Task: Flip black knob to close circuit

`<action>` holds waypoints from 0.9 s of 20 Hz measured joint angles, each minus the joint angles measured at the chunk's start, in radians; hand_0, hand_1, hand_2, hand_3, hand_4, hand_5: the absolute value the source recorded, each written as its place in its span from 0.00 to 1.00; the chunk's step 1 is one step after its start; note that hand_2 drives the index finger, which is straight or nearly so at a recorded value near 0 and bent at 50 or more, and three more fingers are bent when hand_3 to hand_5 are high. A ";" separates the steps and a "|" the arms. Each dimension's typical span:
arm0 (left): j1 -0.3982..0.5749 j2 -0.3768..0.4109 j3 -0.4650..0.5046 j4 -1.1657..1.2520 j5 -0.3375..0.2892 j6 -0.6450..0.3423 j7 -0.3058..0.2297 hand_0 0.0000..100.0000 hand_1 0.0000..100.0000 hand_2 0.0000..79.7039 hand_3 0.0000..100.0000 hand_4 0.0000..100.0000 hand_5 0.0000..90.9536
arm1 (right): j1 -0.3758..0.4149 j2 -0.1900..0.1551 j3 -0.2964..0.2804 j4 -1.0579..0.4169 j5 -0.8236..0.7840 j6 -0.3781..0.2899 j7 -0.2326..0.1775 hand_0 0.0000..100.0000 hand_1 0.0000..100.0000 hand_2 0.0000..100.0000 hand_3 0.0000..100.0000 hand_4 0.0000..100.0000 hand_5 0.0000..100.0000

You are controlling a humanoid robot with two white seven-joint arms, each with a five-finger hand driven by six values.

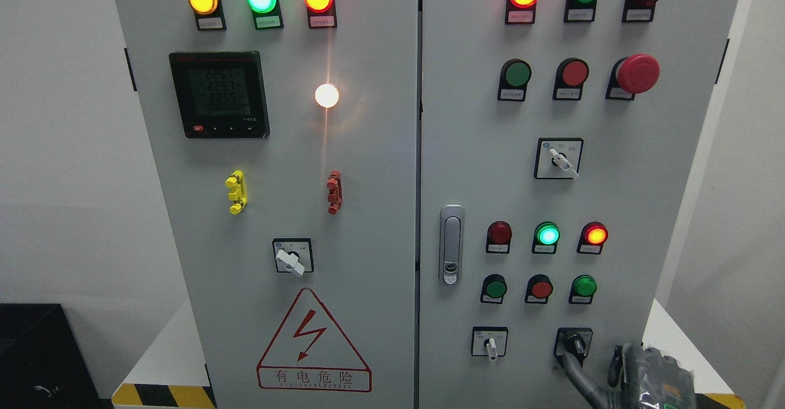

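Grey electrical cabinet doors (368, 170) are faced as the stiff black knob (575, 343), best pinched at its lever, is touched by the right hand (613, 369), its grip undiscernible.
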 measured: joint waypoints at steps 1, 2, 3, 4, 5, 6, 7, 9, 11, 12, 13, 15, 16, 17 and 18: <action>0.000 0.000 0.000 0.000 0.000 0.000 0.000 0.12 0.56 0.00 0.00 0.00 0.00 | 0.004 0.000 0.003 -0.002 -0.005 -0.005 -0.007 0.00 0.09 0.83 0.96 0.85 0.89; 0.000 0.000 0.000 0.000 0.000 0.000 0.000 0.12 0.56 0.00 0.00 0.00 0.00 | 0.009 0.000 0.007 -0.004 -0.010 -0.009 -0.010 0.00 0.09 0.83 0.96 0.85 0.89; 0.000 0.000 0.000 0.000 0.000 0.000 0.000 0.12 0.56 0.00 0.00 0.00 0.00 | 0.014 0.000 0.010 -0.007 -0.013 -0.014 -0.014 0.00 0.09 0.82 0.96 0.85 0.89; 0.000 0.000 0.000 0.000 0.000 0.000 0.000 0.12 0.56 0.00 0.00 0.00 0.00 | 0.018 0.001 0.012 -0.009 -0.016 -0.019 -0.017 0.00 0.09 0.82 0.96 0.85 0.89; 0.000 0.000 0.000 0.000 0.000 0.000 0.000 0.12 0.56 0.00 0.00 0.00 0.00 | 0.024 0.001 0.016 -0.014 -0.021 -0.024 -0.023 0.00 0.10 0.82 0.96 0.85 0.89; 0.000 0.000 0.000 0.000 0.000 0.000 0.000 0.12 0.56 0.00 0.00 0.00 0.00 | 0.029 0.001 0.018 -0.017 -0.028 -0.029 -0.026 0.00 0.10 0.82 0.96 0.85 0.89; 0.000 0.000 0.000 0.000 0.000 0.000 0.000 0.12 0.56 0.00 0.00 0.00 0.00 | 0.033 0.001 0.020 -0.021 -0.038 -0.032 -0.033 0.00 0.10 0.82 0.96 0.84 0.89; 0.000 0.000 0.000 0.000 0.000 0.000 0.000 0.12 0.56 0.00 0.00 0.00 0.00 | 0.044 0.001 0.024 -0.033 -0.063 -0.037 -0.041 0.00 0.10 0.79 0.95 0.84 0.88; 0.000 0.000 0.000 0.000 0.000 0.000 0.000 0.12 0.56 0.00 0.00 0.00 0.00 | 0.059 0.002 0.027 -0.047 -0.093 -0.039 -0.046 0.00 0.11 0.76 0.93 0.82 0.85; 0.000 0.000 0.000 0.000 0.000 0.000 0.000 0.12 0.56 0.00 0.00 0.00 0.00 | 0.067 0.003 0.029 -0.055 -0.109 -0.040 -0.046 0.00 0.11 0.72 0.90 0.80 0.81; 0.000 0.000 0.000 0.000 0.000 0.000 0.000 0.12 0.56 0.00 0.00 0.00 0.00 | 0.079 0.005 0.030 -0.065 -0.130 -0.042 -0.047 0.00 0.11 0.70 0.88 0.79 0.77; 0.000 0.000 0.000 0.000 0.000 0.000 0.000 0.12 0.56 0.00 0.00 0.00 0.00 | 0.104 0.008 0.032 -0.085 -0.187 -0.050 -0.048 0.00 0.11 0.64 0.85 0.75 0.69; 0.000 0.000 0.000 0.000 0.000 0.000 0.000 0.12 0.56 0.00 0.00 0.00 0.00 | 0.120 0.011 0.033 -0.097 -0.221 -0.053 -0.052 0.00 0.11 0.61 0.84 0.74 0.67; 0.000 0.000 0.000 0.000 0.000 0.000 0.000 0.12 0.56 0.00 0.00 0.00 0.00 | 0.136 0.013 0.034 -0.109 -0.257 -0.054 -0.052 0.00 0.11 0.59 0.83 0.72 0.65; 0.000 0.000 0.000 0.000 0.000 0.000 0.000 0.12 0.56 0.00 0.00 0.00 0.00 | 0.147 0.015 0.036 -0.121 -0.299 -0.052 -0.058 0.00 0.11 0.58 0.82 0.72 0.64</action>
